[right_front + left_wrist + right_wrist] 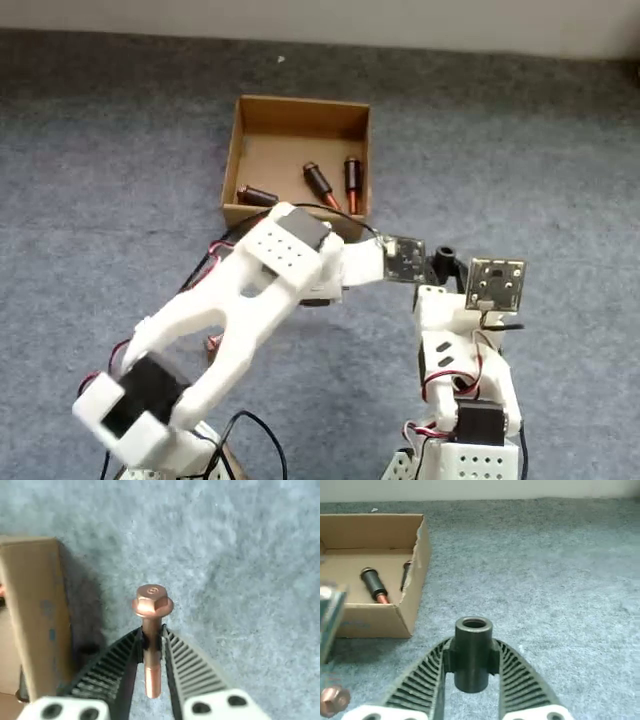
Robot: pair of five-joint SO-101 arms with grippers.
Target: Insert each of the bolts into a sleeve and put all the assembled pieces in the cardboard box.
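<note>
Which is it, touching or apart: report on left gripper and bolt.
Touching. In the left wrist view the left gripper pinches the bolt from both sides.

Surface: a grey, fuzzy carpet-like covering (pixel 540 150) spreads over the table from left to right and near to far.
Backdrop: a pale, plain wall strip (pixel 400 18) runs along the far edge.
Fleck: a small white fleck (pixel 281 60) lies far, left of centre.

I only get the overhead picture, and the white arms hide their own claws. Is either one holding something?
Observer: Yes. In the left wrist view, the left gripper is shut on a copper bolt, gripped by its shank, with the hex head sticking out past the tips.
Operator: And the other arm?
Observer: The right gripper is shut on a dark sleeve, and the sleeve's open end looks empty.
</note>
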